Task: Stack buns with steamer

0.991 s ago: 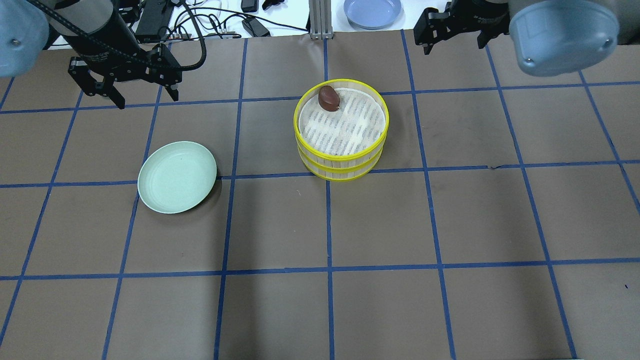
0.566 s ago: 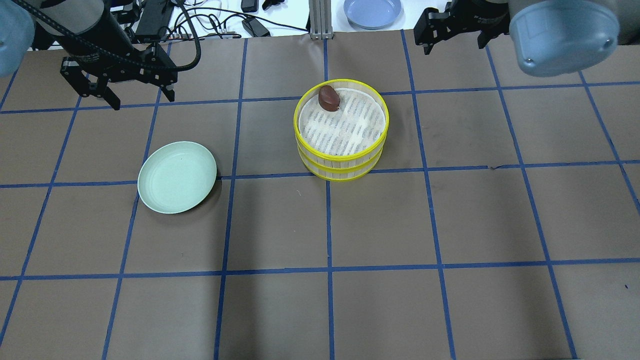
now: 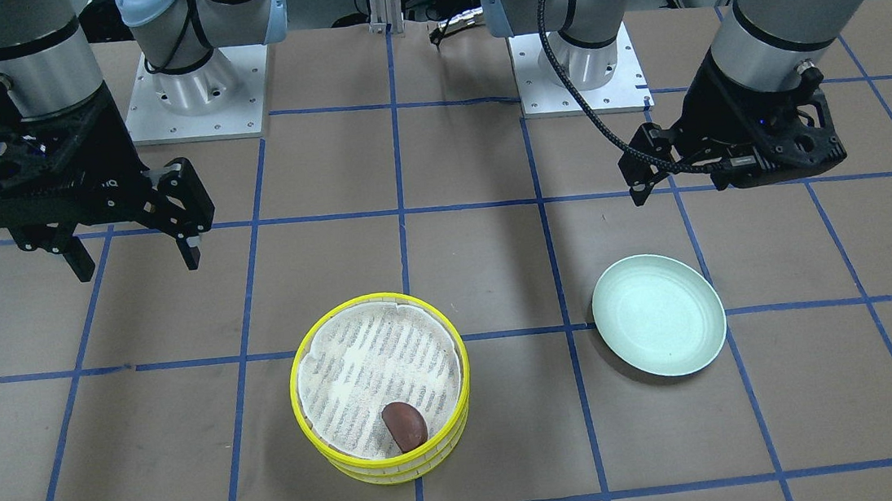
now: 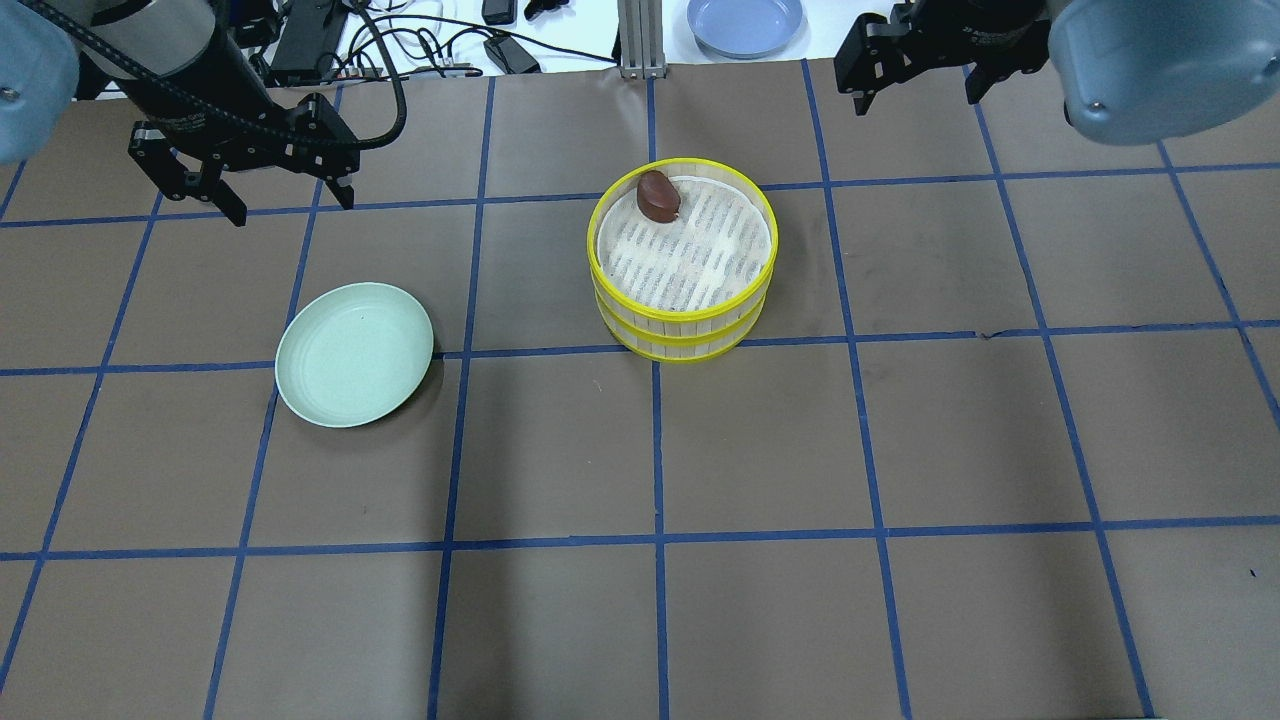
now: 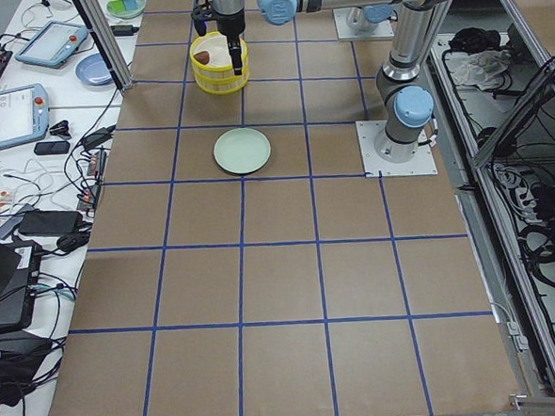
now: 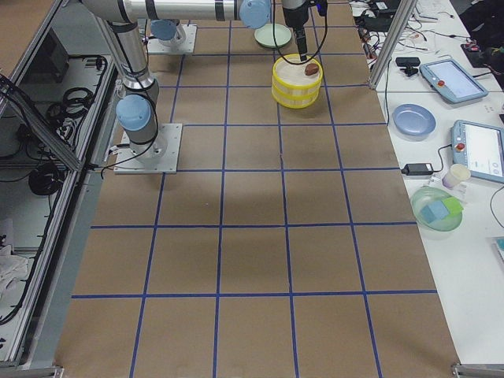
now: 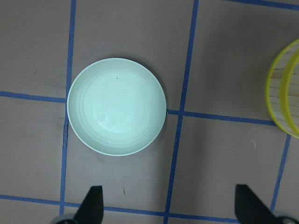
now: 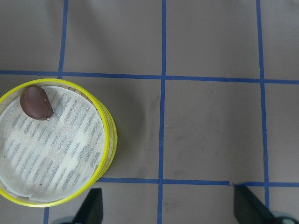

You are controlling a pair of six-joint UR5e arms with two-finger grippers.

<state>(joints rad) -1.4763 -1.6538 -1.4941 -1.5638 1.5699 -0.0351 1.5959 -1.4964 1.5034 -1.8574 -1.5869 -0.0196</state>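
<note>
while both arms hang over the upper part of the overhead view, the dark brown bun [image 4: 658, 196] lies on the white cloth liner [image 4: 700, 255] inside the top tier of the yellow-rimmed steamer [image 4: 690, 322], tucked against the rim at its upper left. the steamer stands as two stacked tiers on the table [image 4: 800, 450], a little above the centre of the frame. a pale green plate [image 4: 355, 355] sits flat at left of centre, well apart from the steamer. the left gripper [image 4: 292, 205] hovers in the upper left, above the plate in the frame, its fingers spread wide and holding nothing. the right gripper [image 4: 915, 95] hangs at the upper right, fingers likewise wide apart and holding nothing. a blue plate [image 4: 745, 25] rests at the top edge of the frame.
</note>
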